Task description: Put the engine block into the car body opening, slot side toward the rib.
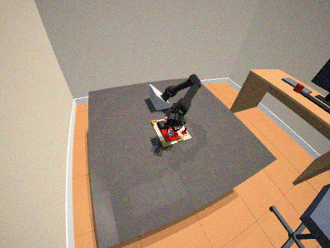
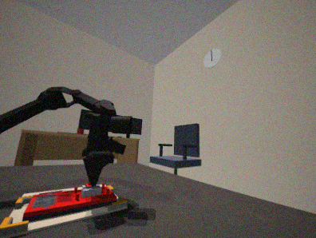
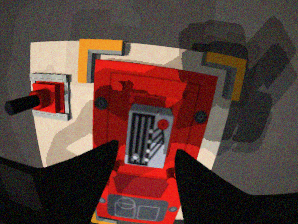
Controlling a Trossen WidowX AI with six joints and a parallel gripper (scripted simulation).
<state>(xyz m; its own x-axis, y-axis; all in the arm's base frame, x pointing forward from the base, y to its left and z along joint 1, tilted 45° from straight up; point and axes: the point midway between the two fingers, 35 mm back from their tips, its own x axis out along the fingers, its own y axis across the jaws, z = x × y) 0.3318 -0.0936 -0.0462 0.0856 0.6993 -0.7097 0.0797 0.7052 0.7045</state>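
The grey engine block (image 1: 170, 132) (image 2: 92, 191) (image 3: 145, 136) stands at the opening in the red car body (image 2: 60, 202) (image 3: 102, 131). In the wrist view its dark slots are on the left and a red round spot is at its upper right. Its top stands above the body in the exterior view. How deep it sits and where the rib lies I cannot tell. My gripper (image 2: 93, 184) (image 3: 147, 150) is open, one black finger on each side of the block's near end, with narrow red gaps between fingers and block. The fingertips are low, near the block's top.
The car body lies on a cream board (image 3: 55, 137) with an orange corner piece (image 3: 102, 46) at upper left and another (image 3: 234, 61) at upper right. Left of the body is a red piece (image 3: 48, 97) with a black handle. A laptop (image 1: 159, 99) stands behind the board.
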